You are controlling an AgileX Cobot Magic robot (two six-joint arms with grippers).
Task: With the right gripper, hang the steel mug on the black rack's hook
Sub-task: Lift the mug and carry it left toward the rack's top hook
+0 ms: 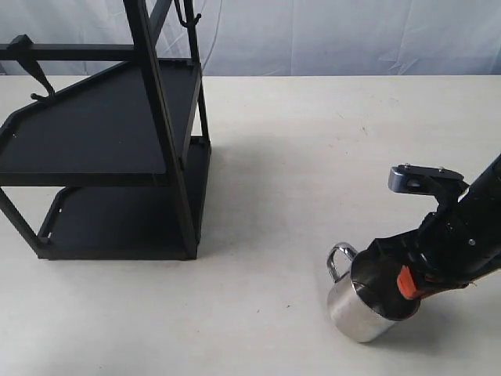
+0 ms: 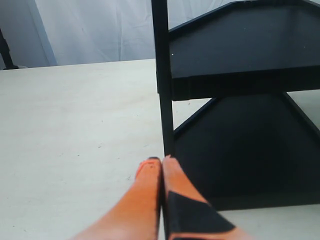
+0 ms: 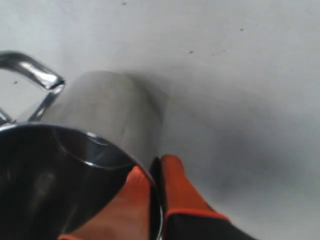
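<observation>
One shiny steel mug (image 1: 362, 309), tilted, looped handle (image 1: 340, 261) upward, its rim pinched in the right gripper (image 1: 395, 291) jaws

Right gripper (image 1: 389, 291) grips tilted steel mug (image 1: 356, 307)'s rim

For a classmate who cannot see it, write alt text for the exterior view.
The right gripper pinches the rim of the steel mug, one finger inside, on a pale table. The mug's handle points toward the black rack, which stands well apart at the left.

The steel mug (image 1: 358, 307) sits well right of the black rack (image 1: 109, 149).
</observation>
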